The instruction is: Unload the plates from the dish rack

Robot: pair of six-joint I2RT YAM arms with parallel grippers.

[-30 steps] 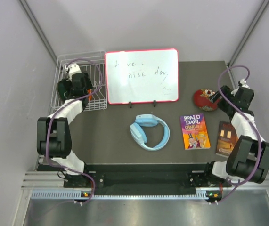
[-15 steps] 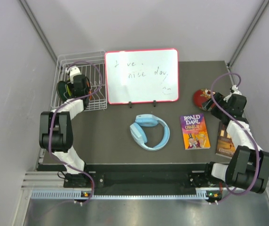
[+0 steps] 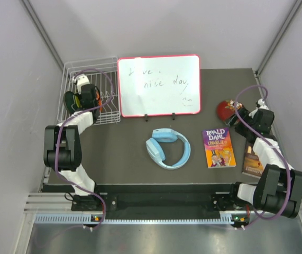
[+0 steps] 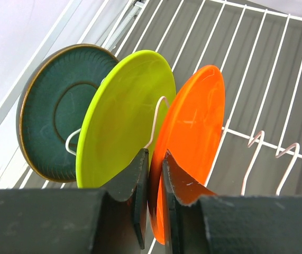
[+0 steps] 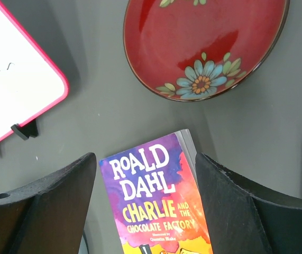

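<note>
Three plates stand on edge between the tines of the white wire dish rack [image 3: 71, 66] [image 4: 277, 53]: a dark green one [image 4: 55, 106], a lime one [image 4: 124, 116] and an orange one [image 4: 193, 132]. My left gripper [image 4: 156, 180] [image 3: 97, 101] reaches into the rack and is shut on the near rim of the orange plate, one finger on each face. A red plate with painted flowers [image 5: 203, 42] [image 3: 227, 110] lies flat on the table at the right. My right gripper [image 5: 145, 174] [image 3: 241, 119] hovers open beside it, holding nothing.
A red-framed whiteboard [image 3: 158, 84] [image 5: 13, 69] stands right of the rack. Blue headphones [image 3: 166, 148] lie mid-table. A Roald Dahl book [image 3: 218, 147] [image 5: 151, 201] lies under the right gripper, and a dark book [image 3: 254, 159] lies at the table's right edge.
My left gripper has closed from wide open onto the orange plate's rim. The right arm has moved a little left and down, to the red plate's near side.
</note>
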